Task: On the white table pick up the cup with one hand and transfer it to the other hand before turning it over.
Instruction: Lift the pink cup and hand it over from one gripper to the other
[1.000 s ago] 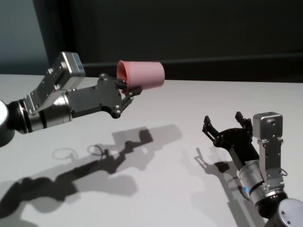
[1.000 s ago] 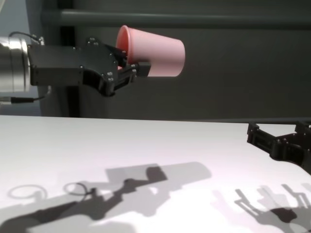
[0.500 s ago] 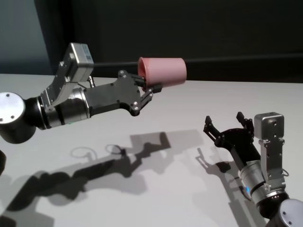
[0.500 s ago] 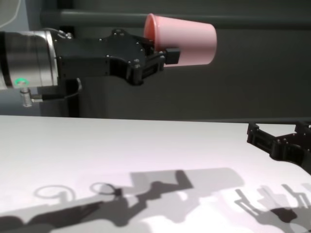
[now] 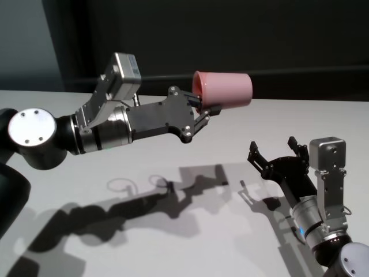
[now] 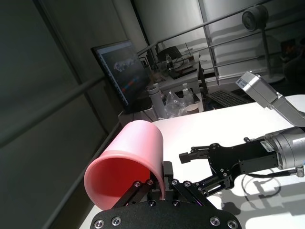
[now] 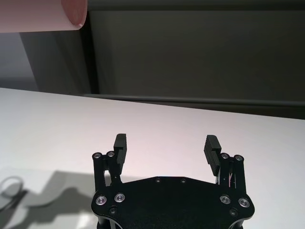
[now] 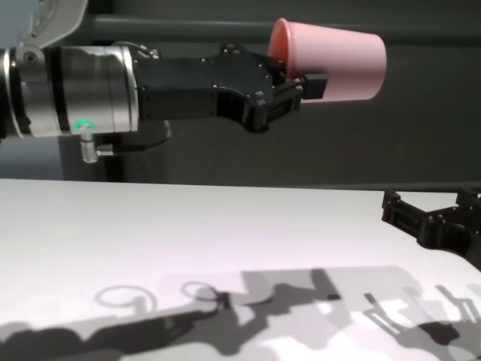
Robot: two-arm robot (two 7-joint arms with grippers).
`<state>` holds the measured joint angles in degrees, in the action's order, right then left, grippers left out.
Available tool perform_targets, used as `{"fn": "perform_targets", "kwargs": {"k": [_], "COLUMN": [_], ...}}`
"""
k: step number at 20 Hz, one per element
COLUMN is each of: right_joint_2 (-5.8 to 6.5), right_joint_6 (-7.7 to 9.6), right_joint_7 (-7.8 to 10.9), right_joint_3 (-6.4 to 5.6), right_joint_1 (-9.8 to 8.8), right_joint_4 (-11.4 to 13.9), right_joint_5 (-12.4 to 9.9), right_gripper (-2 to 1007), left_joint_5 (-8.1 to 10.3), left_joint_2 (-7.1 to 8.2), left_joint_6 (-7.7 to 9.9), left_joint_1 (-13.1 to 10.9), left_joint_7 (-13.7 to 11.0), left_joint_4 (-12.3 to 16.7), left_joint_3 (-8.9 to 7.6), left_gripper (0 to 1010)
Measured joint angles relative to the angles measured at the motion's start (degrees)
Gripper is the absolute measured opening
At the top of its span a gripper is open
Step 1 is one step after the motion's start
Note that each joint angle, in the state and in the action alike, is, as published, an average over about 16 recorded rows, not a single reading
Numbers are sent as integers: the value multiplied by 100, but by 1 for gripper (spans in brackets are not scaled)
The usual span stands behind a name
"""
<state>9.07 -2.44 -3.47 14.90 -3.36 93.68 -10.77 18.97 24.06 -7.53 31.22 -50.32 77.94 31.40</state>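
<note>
The pink cup (image 5: pixel 225 90) lies on its side in the air, high above the white table (image 5: pixel 173 236), base pointing right. My left gripper (image 5: pixel 205 106) is shut on its rim, one finger inside and one outside; the chest view (image 8: pixel 334 60) and left wrist view (image 6: pixel 131 155) show the same grip. My right gripper (image 5: pixel 275 151) is open and empty, low over the table at the right, below and to the right of the cup. Its fingers (image 7: pixel 120 143) stand wide apart in the right wrist view, with the cup's base (image 7: pixel 45 14) at the frame's corner.
A dark wall and rail (image 5: pixel 300 72) run behind the table's far edge. Arm shadows (image 5: pixel 144 199) fall on the tabletop. A desk with a monitor (image 6: pixel 119 71) shows far off in the left wrist view.
My left arm has carried the cup to the right and slightly up, closer to the right gripper. The right arm has not moved.
</note>
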Motion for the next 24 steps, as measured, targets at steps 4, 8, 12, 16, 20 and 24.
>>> {"fn": "perform_targets", "kwargs": {"k": [4, 8, 12, 16, 20, 24], "right_joint_2": [0, 0, 0, 0, 0, 0], "right_joint_6": [0, 0, 0, 0, 0, 0], "right_joint_7": [0, 0, 0, 0, 0, 0], "right_joint_3": [0, 0, 0, 0, 0, 0], "right_joint_1": [0, 0, 0, 0, 0, 0], "right_joint_4": [0, 0, 0, 0, 0, 0], "right_joint_5": [0, 0, 0, 0, 0, 0], "right_gripper": [1000, 1000, 1000, 1000, 1000, 1000], "left_joint_5": [-22, -17, 12, 48, 67, 70], "left_joint_2": [-87, -158, -217, -255, -276, -284], "left_joint_6": [-26, -43, -46, -48, -50, -50], "left_joint_1": [119, 212, 270, 294, 302, 304], "left_joint_7": [-5, 3, 28, 51, 76, 89], "left_joint_4": [-139, -276, -391, -460, -490, -498], "left_joint_3": [119, 207, 268, 305, 325, 330], "left_gripper": [48, 48, 48, 48, 48, 48]}}
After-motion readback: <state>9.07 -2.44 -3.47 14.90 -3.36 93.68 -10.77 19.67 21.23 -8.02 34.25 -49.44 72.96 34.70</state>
